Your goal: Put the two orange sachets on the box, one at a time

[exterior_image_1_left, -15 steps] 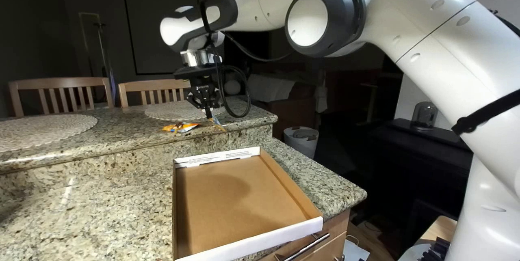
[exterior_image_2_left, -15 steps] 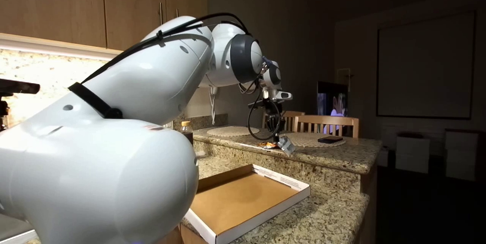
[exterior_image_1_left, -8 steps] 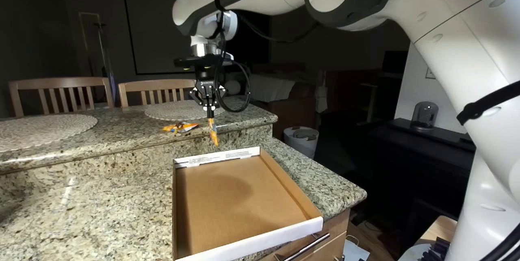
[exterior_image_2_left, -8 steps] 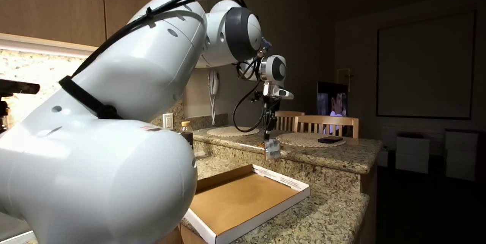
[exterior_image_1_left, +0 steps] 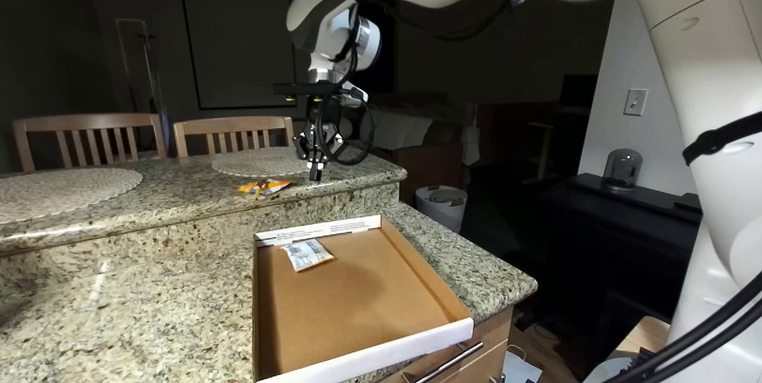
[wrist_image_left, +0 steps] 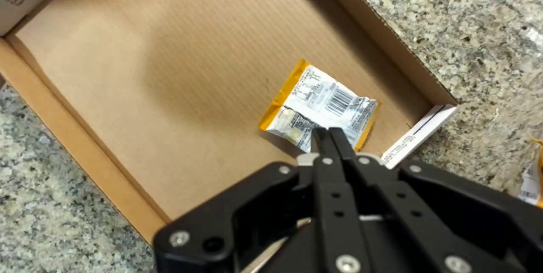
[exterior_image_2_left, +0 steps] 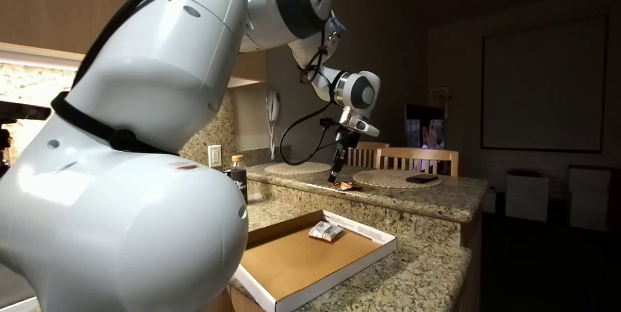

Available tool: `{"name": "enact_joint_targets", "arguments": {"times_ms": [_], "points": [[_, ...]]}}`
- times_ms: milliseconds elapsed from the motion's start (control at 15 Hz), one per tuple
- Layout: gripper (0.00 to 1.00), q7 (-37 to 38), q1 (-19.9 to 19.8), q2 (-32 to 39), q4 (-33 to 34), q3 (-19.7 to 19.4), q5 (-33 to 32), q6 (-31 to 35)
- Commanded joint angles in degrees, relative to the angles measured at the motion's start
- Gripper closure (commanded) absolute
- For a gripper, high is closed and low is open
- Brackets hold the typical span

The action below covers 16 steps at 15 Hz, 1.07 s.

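One orange sachet [exterior_image_1_left: 307,254] lies white side up inside the box [exterior_image_1_left: 357,311], near its far left corner; in an exterior view the sachet [exterior_image_2_left: 325,231] lies inside the box [exterior_image_2_left: 301,266]. The other orange sachet [exterior_image_1_left: 265,186] lies on the raised granite ledge; it also shows in an exterior view [exterior_image_2_left: 348,186] and is cut off at the right edge of the wrist view [wrist_image_left: 535,179]. My gripper [exterior_image_1_left: 315,174] is above the box, apart from both sachets. In the wrist view the fingertips [wrist_image_left: 329,132] are nearly together, empty, overlapping the boxed sachet [wrist_image_left: 326,94] in the picture.
The raised ledge [exterior_image_1_left: 178,207] forms a step behind the box. Round woven placemats [exterior_image_1_left: 65,192] lie on it, and a dark flat object [exterior_image_2_left: 421,178]. Chairs [exterior_image_1_left: 232,133] stand behind. A dark bottle [exterior_image_2_left: 237,176] stands near the ledge. A black cable loops beside the gripper.
The sachet held in the fingers half a second ago has dropped into the box. The gripper first came from the ledge to over the box, then tilted.
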Motion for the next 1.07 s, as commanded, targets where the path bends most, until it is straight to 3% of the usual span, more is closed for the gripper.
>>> {"name": "enact_joint_targets", "arguments": {"times_ms": [0, 67, 133, 267, 600, 800, 1000], "points": [[0.96, -2.5, -2.0, -8.6, -14.0, 1.1, 1.9, 10.2], [0.96, -3.7, -2.1, -10.3, -16.8, 1.2, 1.5, 13.4], [0.71, -4.3, -2.1, -12.0, -19.7, 1.3, 1.3, 17.1], [0.69, -7.2, -1.7, -15.7, -25.6, 2.0, 0.7, 23.8], [0.39, -10.7, -1.2, -23.9, -40.4, 5.8, 4.7, 42.6], [0.2, -9.5, -0.7, -25.6, -42.2, 8.0, 7.7, 47.3], [0.02, -6.6, -0.4, -25.4, -38.7, 9.2, 5.2, 47.3]]}}
